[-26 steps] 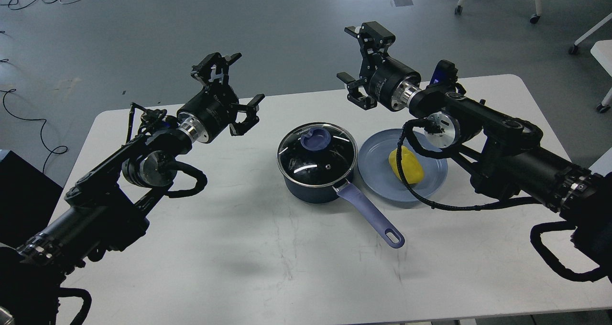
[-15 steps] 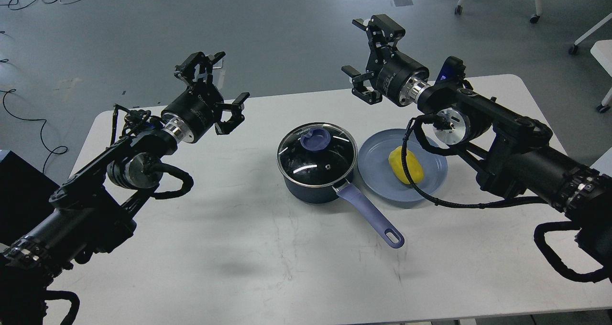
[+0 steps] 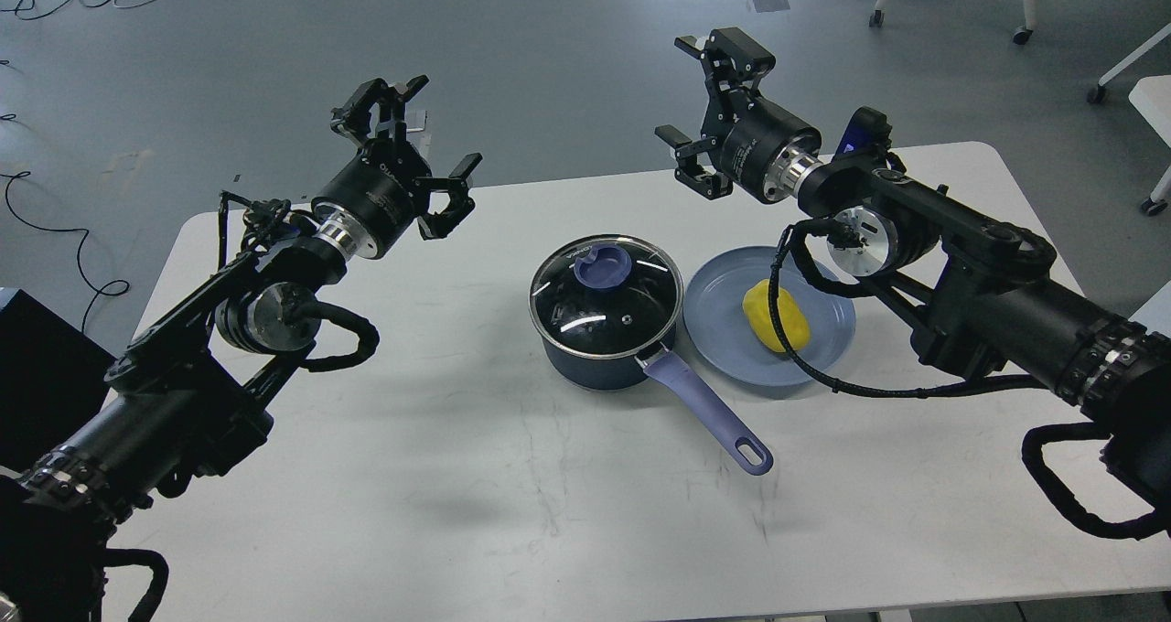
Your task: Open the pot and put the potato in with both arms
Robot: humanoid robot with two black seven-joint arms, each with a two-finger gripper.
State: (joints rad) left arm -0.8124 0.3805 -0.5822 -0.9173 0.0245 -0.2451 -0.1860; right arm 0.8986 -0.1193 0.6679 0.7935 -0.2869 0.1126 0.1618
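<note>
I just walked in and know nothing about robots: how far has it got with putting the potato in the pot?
Nothing looks done yet. The glass lid sits closed on the pot, and the potato lies on the blue plate beside it. Nothing is in hand: the left gripper and right gripper are both open, empty and raised above the table's far side. Left to do: lift the lid, pick up the potato, drop it in.

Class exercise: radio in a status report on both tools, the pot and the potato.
Left tool open, empty, raised. Right tool open, empty, raised. Lid on pot; potato on plate. No obstruction seen.
</note>
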